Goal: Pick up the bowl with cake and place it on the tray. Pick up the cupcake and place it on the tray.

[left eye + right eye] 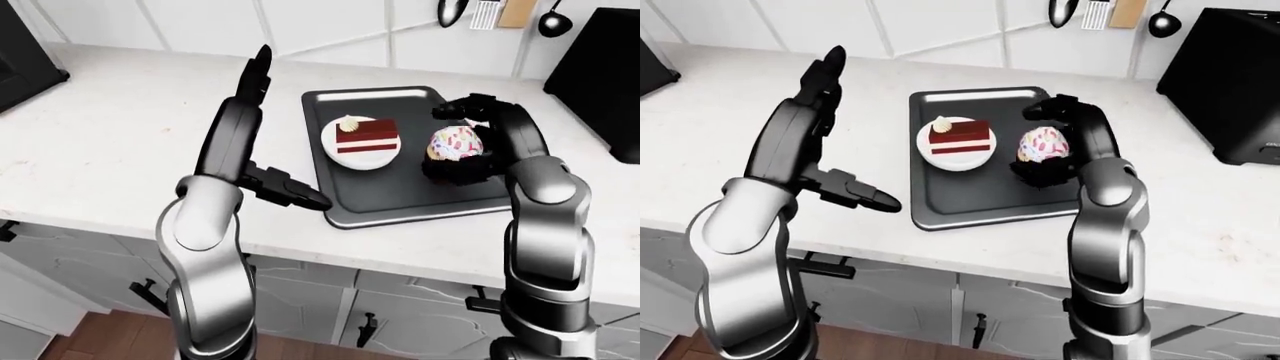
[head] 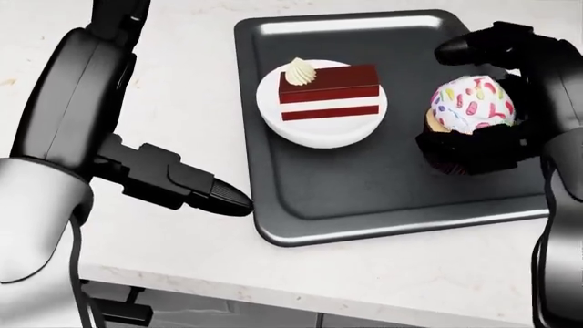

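**Cupcake over the tray, not yet let go**

My right hand (image 2: pixel 487 102) has its dark fingers (image 2: pixel 473 147) wrapped round the cupcake (image 2: pixel 472 104): one curls over the far side of the sprinkled icing and the others clasp the base on the near side. The cupcake sits over the right half of the tray (image 2: pixel 364 184). Whether its base already rests on the metal I cannot tell, since my own fingers hide the underside.

The bowl with cake (image 2: pixel 320 104) is already on the tray, left of the cupcake and clear of it, with the red slice upright under its swirl of cream.

My left hand (image 2: pixel 173 179) holds nothing. Its fingers are spread, one pointing toward the tray's near-left edge from just beside it, the others raised toward the far wall in the left-eye view.

The risks I see are these. If I open while the cupcake is still above the tray, it could drop and tip onto its side. If I pull back before the fingers are fully spread, the far finger could drag through the icing or topple it. A leftward withdrawal might knock the bowl. The cupcake also stands near the tray's right rim, so a nudge rightward could push it onto the counter (image 2: pixel 383 273). And my left fingertip is close enough to shove the tray.
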Robot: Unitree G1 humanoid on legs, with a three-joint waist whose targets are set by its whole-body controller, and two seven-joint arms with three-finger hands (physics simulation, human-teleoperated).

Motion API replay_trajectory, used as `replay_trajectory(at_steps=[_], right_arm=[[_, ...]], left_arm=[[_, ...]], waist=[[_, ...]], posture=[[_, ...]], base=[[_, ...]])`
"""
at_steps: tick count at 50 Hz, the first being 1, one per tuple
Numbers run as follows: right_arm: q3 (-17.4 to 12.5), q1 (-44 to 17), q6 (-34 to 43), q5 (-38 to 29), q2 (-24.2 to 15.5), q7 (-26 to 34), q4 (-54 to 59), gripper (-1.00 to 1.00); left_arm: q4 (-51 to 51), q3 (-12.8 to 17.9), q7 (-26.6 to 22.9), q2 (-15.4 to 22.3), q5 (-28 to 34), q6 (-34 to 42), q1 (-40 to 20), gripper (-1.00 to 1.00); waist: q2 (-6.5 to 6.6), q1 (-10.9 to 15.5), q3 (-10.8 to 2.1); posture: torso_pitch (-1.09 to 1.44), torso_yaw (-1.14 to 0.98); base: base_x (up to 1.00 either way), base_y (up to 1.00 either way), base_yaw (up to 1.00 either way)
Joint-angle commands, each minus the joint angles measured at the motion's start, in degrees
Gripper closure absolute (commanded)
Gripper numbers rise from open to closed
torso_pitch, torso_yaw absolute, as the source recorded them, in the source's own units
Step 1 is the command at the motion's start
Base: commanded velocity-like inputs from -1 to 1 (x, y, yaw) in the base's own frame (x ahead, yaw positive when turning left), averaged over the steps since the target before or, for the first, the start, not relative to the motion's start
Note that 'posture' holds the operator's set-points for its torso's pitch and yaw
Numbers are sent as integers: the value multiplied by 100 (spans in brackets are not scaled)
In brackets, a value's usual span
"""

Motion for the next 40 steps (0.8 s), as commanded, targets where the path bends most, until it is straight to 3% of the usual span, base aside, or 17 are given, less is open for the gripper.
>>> replay_trajectory(at_steps=[1,4,7,8,13,23,32,40], right_arm=[[-53,-167,-179,-103,-60,-26,-209,-65],[-45,-140,-237,-133,-28,-8,-185,-90],[-49,-140,-245,-145,-20,1,-182,-90],[-39,-102,-285,-151,5,-3,-172,-100],[-48,-114,-311,-194,-12,61,-167,-100],[-118,-528,866,-888,-514,1168,-1558,-100],[-160,-946,2070,-1414,-1143,2184,-2751,-100],[-143,-1066,2448,-1551,-1432,2443,-3052,-100]], left_arm=[[-174,1,43,24,33,-98,-134,-100],[-187,5,22,27,48,-54,-182,-100],[-186,5,24,28,46,-53,-183,-100],[-208,18,35,22,40,-45,-182,-100],[-206,-12,49,20,39,-60,-154,-100],[-297,-56,-55,2,134,38,-228,-100],[-560,-167,-537,-51,660,439,-627,-100],[-709,-6,-789,-12,874,620,-841,-100]], waist=[[-24,4,-144],[-20,2,-147],[-27,3,-146],[-28,4,-147],[-29,4,-154],[-36,22,-114],[-62,25,-68],[-63,15,-24]], posture=[[0,0],[0,0],[0,0],[0,0],[0,0],[0,0],[0,0],[0,0]], base=[[0,0,0],[0,0,0],[0,0,0],[0,0,0],[0,0,0],[0,0,0],[0,0,0],[0,0,0]])
